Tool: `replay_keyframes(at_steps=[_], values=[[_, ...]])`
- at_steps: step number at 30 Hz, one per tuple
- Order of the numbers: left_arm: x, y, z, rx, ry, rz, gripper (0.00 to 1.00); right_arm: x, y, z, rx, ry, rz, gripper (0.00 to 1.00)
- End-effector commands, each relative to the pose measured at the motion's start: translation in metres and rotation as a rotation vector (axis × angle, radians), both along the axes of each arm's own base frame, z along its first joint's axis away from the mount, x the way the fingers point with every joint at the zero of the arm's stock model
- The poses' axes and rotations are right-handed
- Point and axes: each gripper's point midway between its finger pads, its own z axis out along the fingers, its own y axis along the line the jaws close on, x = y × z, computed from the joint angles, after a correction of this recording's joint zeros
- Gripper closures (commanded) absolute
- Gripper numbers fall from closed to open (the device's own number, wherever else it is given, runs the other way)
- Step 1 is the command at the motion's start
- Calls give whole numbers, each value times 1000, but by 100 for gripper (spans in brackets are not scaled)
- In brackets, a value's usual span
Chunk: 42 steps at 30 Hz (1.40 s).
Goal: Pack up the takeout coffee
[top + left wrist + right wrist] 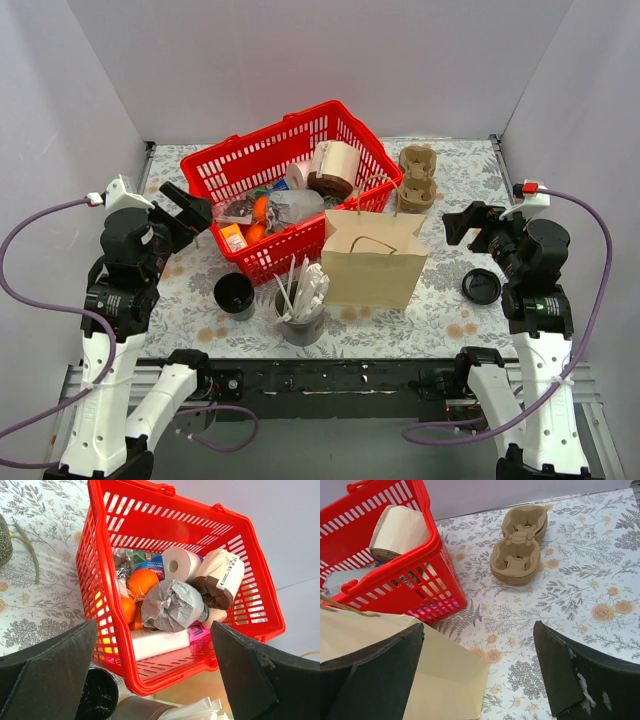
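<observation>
No lidded dark coffee cup shows in any view. A wide-mouthed black cup [234, 295] without a lid stands on the table left of centre; it also shows in the left wrist view [100, 696]. A flat loose black lid [481, 286] lies on the right. A tan paper bag [372, 262] stands upright and open in the middle; its side shows in the right wrist view [440, 675]. My left gripper [192, 212] is open and empty, above the table left of the red basket. My right gripper [460, 222] is open and empty, right of the bag.
A red basket [260, 130] at the back holds oranges, a toilet roll, wrapped packs and boxes. A cardboard cup carrier [417, 180] lies at the back right, also seen by the right wrist [520, 540]. A grey cup of utensils [300, 322] stands front centre.
</observation>
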Motion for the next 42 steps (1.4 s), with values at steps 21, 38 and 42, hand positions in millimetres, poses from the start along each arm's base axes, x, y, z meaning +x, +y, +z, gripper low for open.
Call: replay_keyframes(at_steps=[21, 38, 42], values=[[8, -44, -51, -142, 96, -182, 2, 2, 6, -4, -6, -28, 43, 2], [87, 37, -104, 13, 232, 347, 100, 17, 1, -31, -35, 45, 30, 4], [125, 49, -78, 187, 125, 270, 100, 20, 2, -35, -39, 66, 35, 4]])
